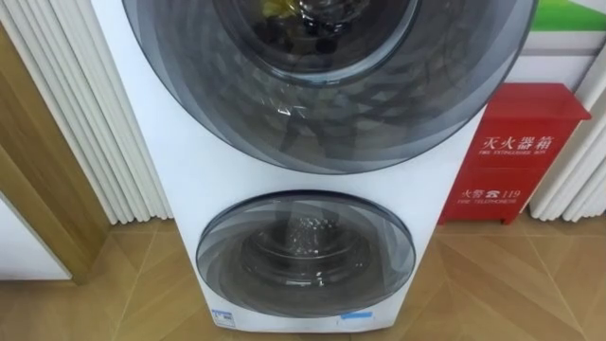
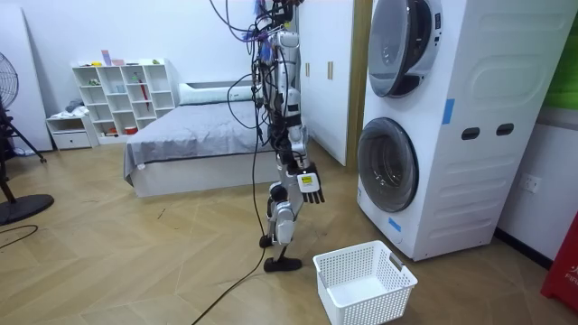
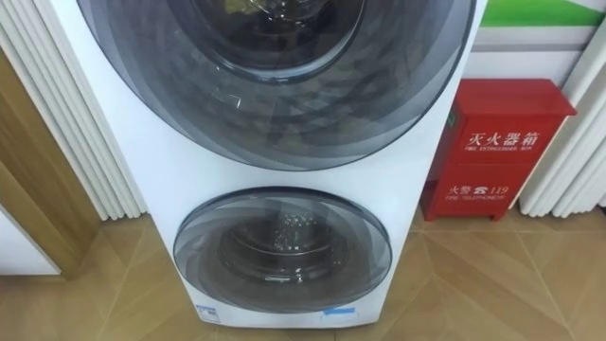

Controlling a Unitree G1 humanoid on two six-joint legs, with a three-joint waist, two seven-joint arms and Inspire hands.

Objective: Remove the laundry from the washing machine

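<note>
The robot is standing upright on the wooden herringbone floor [image 2: 135, 262], facing the tall white stacked washing machine [image 2: 470, 171]. Its right robot hand [image 2: 310, 185] is hanging low in front of its body at about hip height. The fingers are pointing downwards in a loose, open spread; they are gripping nothing and touching nothing.

Ahead of this robot hand, and clearly apart from it, the machine's lower round door of dark tinted glass [image 1: 305, 251] is sitting closed, with the ribbed metal drum showing through it. Above that, higher than the robot hand, the larger upper round glass door [image 1: 322, 85] is standing ajar. A small yellowish patch [image 1: 275, 9] is showing through the top of its glass, but it is not possible to tell whether this is clothing.

Below the robot hand and a little ahead of it, a white perforated plastic laundry basket [image 2: 350, 252] is resting on the floor near the foot of the machine. Further off, on the robot's right of the machine, a red metal fire-extinguisher cabinet [image 1: 516, 152] is standing against the wall. Behind the robot, well away from the robot hand, a bed with grey covers [image 2: 199, 140] is lying along the far wall.
</note>
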